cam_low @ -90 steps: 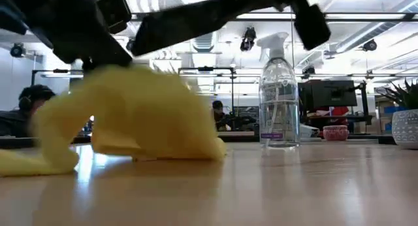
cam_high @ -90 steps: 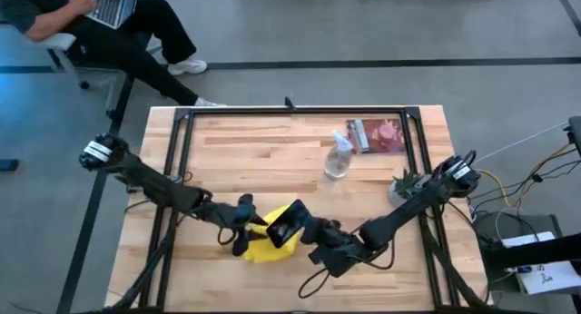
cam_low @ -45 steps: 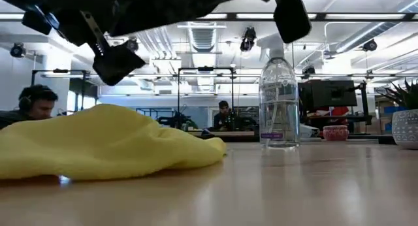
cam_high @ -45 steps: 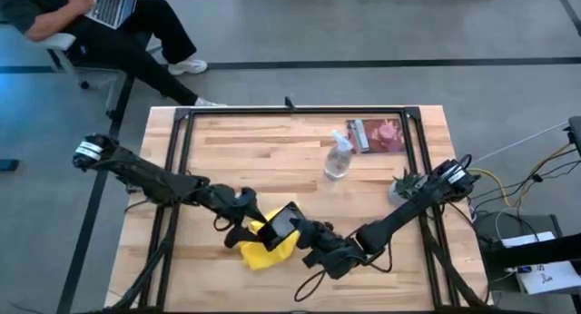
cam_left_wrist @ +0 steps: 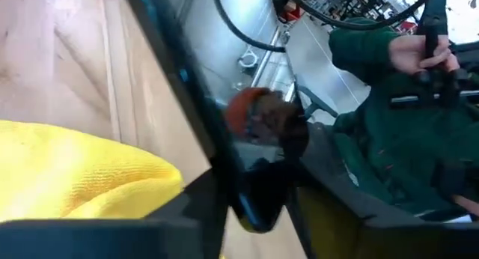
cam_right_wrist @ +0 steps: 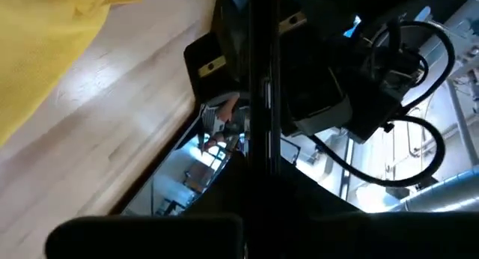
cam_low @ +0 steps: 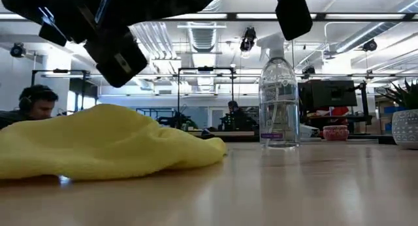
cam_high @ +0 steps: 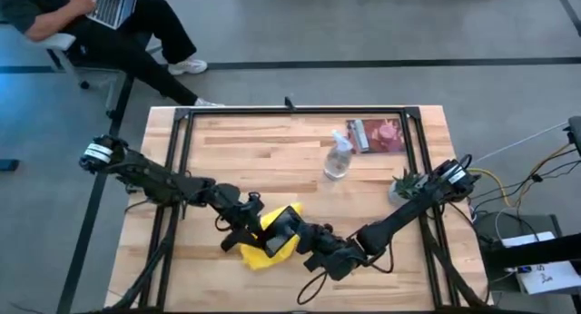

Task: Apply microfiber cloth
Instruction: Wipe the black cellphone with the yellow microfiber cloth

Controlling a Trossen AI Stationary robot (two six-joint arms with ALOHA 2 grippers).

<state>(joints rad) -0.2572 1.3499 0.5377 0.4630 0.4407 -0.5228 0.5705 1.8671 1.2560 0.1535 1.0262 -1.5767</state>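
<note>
The yellow microfiber cloth (cam_high: 261, 252) lies in a rumpled heap on the table near its front edge, also in the low view (cam_low: 104, 144). A black phone (cam_high: 283, 234) hangs tilted just above the heap, with my right gripper (cam_high: 298, 236) shut on it. My left gripper (cam_high: 247, 230) hovers at the cloth's left side, above the cloth (cam_left_wrist: 75, 169), with the phone's edge between its fingers. In the left wrist view the phone's glossy face (cam_left_wrist: 254, 132) stands between the fingers. My right gripper holds the phone by one end, coming from the table's right side; the gripper hides the place of contact. The phone's edge (cam_right_wrist: 260, 102) runs straight out from between the fingers. The phone is lifted clear of the table, above the cloth.
A clear spray bottle (cam_high: 337, 158) stands behind the work spot, right of centre. A small potted plant (cam_high: 406, 182) is at the right, and a flat reddish packet (cam_high: 377, 134) lies at the back, just right of the bottle. A black frame rail (cam_high: 290, 112) borders the table. A person sits beyond the far left corner.
My left gripper has let go of the cloth and risen above it. The cloth, lifted and draped a second ago, has fallen into a low heap on the table. My right gripper has carried the phone a little toward the near edge, over the cloth.
</note>
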